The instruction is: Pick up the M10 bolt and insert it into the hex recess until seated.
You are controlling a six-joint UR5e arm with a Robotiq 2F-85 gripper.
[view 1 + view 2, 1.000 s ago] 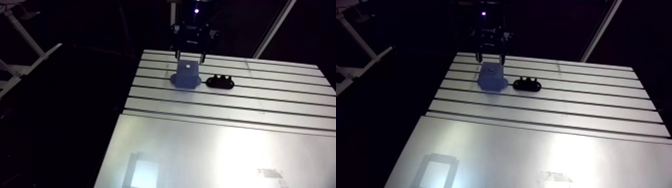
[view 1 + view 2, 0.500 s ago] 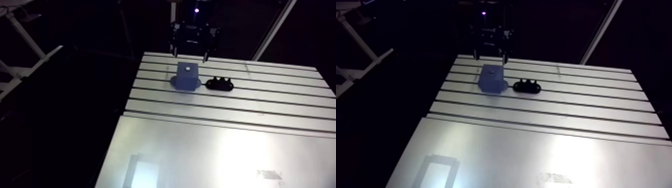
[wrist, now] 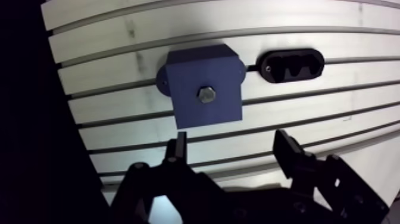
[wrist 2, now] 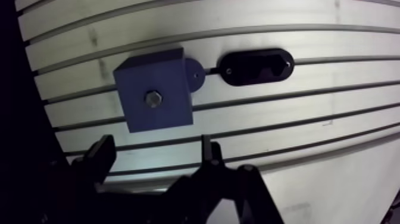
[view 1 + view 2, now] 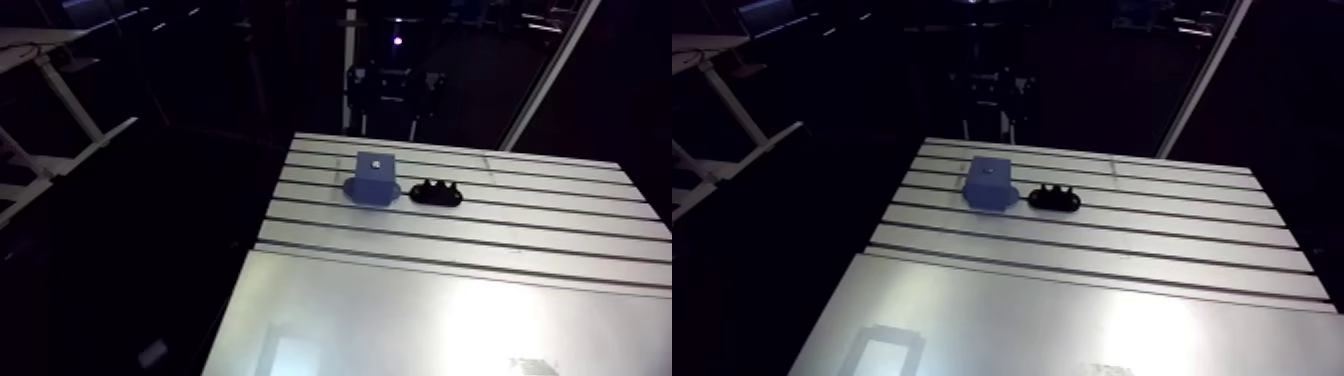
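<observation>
– Table (image 5: pixel 450 250) first: slotted aluminium, with a smooth plate (image 5: pixel 400 320) across the near part, bright with glare.
– And past the plate?
– Slot rows, running left to right, all the way to the far edge.
– First thing out there?
– Blue block (image 3: pixel 204 92), on the far rows, toward the left side of the table. It has a wider base with a round tab at each side, flat on the surface.
– Bolt?
– M10 bolt (image 3: pixel 206 95) is in the block. Its silvery hex head shows in the middle of the block's top face, and the shank is hidden inside. Can't tell if the head sits fully flush.
– The black thing?
– Black holder (image 3: pixel 293 64), oval, with notches along it. It's just right of the block, on about the same rows. A small gap separates them, so they aren't touching.
– What's in the holder?
– Too dark to tell.
– Gripper?
– Gripper (image 3: pixel 231 146) is farthest out in the arm view, hanging over the table's far edge. It's raised above and behind the block, apart from both block and holder.
– Fingers?
– Wrist view shows two fingers spread wide, holding nothing. The block lies ahead of the fingers, not between them. The bolt head is ahead of the gap, and the holder is ahead and off to one side.
</observation>
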